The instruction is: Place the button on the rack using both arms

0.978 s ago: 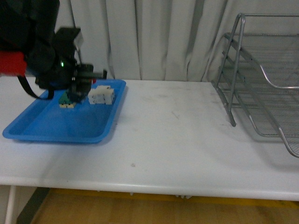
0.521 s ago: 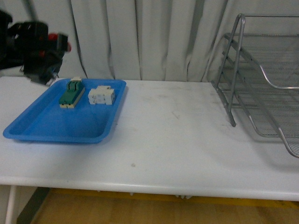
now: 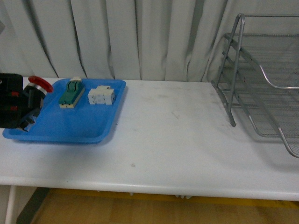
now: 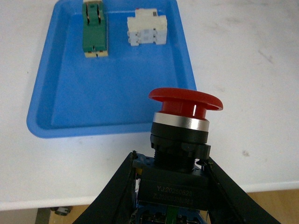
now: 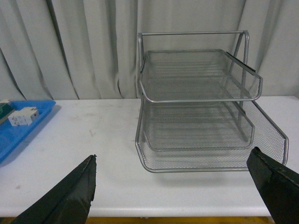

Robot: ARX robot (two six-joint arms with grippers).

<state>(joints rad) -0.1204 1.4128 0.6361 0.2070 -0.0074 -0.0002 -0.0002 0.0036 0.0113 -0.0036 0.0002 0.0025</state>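
Note:
My left gripper (image 4: 170,186) is shut on the button (image 4: 180,135), a red mushroom cap on a dark blocky body gripped between the two black fingers. In the front view the button (image 3: 38,85) shows at the far left, held above the near left end of the blue tray (image 3: 70,126). The silver wire rack (image 3: 261,88) stands at the table's right side; the right wrist view faces its open tiers (image 5: 201,107). My right gripper (image 5: 180,186) is open, its fingers spread wide with nothing between them, back from the rack.
The blue tray (image 4: 112,100) holds a green rectangular block (image 4: 95,29) and a white blocky part (image 4: 147,31). White table (image 3: 177,140) spans between tray and rack. Grey curtains hang behind.
The left arm has lifted out of the tray with the button and swung to the far left and higher, now near the tray's left end. Tray parts and rack have not moved.

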